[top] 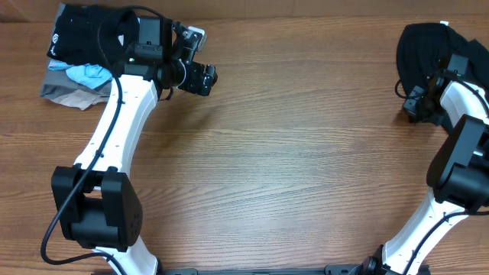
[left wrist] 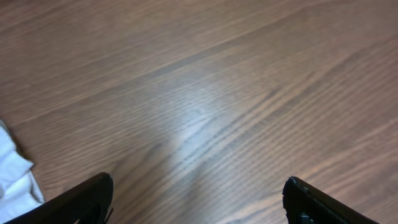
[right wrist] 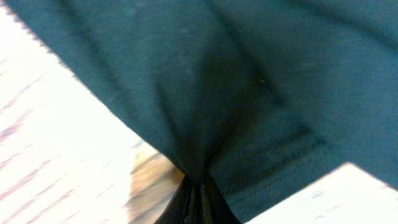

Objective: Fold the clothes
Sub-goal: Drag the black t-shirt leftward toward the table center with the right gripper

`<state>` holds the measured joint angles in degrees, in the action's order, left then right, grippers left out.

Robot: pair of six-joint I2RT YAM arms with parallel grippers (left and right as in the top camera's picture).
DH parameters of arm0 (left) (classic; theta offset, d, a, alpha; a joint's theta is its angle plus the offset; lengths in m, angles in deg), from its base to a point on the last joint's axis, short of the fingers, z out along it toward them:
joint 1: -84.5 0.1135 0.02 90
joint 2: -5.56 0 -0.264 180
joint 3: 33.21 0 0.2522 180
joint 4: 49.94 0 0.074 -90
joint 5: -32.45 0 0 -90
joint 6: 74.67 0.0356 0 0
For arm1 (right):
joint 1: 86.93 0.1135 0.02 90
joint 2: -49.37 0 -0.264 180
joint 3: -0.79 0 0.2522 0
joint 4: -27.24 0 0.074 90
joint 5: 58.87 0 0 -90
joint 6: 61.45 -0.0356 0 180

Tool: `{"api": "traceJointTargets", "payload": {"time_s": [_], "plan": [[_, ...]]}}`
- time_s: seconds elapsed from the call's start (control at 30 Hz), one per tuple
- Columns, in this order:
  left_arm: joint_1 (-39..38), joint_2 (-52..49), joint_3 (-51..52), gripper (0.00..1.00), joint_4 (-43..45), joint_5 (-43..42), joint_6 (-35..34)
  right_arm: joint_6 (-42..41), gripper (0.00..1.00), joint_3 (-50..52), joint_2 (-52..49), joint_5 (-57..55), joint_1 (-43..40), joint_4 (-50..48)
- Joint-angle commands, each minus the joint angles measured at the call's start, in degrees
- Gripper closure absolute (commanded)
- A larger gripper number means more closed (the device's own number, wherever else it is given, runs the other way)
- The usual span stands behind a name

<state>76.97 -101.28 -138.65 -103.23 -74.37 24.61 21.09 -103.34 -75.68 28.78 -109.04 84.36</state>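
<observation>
1. The middle of the counter lies bare from near edge to far edge.
2. A pile of folded pieces fills the far left corner; the left arm leans over its edge.
3. The black garment is heaped in the far right corner, the right pincer clamped on its cloth.
4. Bare wood lies under the wide-spread left pincer.

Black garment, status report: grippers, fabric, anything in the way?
Left gripper open over table. Right gripper shut on black garment, bunched at far right edge. Folded pile far left, away from garment.
</observation>
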Motion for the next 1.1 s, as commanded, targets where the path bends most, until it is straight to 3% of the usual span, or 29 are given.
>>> {"api": "traceJointTargets", "payload": {"time_s": [0.0,0.17,0.37,0.67,0.97,1.0,1.03,1.07], "plan": [[0.2,-0.5,-1.8,0.1,0.8,5.0,-3.4,0.2,0.96,-0.8,1.1,14.0,3.1,1.7],[0.3,-0.5,-2.9,0.1,0.8,5.4,-3.6,1.9,0.96,-5.3,6.4,20.7,8.7,6.1],[0.4,-0.5,-3.4,0.1,0.8,5.5,-3.5,1.9,0.96,-11.4,11.3,20.9,19.7,10.8],[1.3,-0.4,-3.4,0.09,-0.9,11.6,-3.5,-0.5,0.96,-13.2,12.0,20.4,36.3,9.0],[3.5,-0.4,-3.4,0.06,-2.5,12.7,-3.6,-3.7,0.96,-13.2,12.1,24.7,45.5,8.7],[3.8,-0.4,-3.4,0.05,-2.8,12.7,-3.7,-3.7,0.85,-13.2,12.2,26.4,46.2,8.9],[3.9,-0.4,-3.4,0.04,-3.1,12.7,-3.7,-3.7,0.66,-13.3,12.4,27.8,46.5,9.0],[4.0,-0.4,-3.4,0.03,-3.4,12.8,-3.7,-3.7,0.6,-13.3,12.6,29.2,46.5,9.3]]}}
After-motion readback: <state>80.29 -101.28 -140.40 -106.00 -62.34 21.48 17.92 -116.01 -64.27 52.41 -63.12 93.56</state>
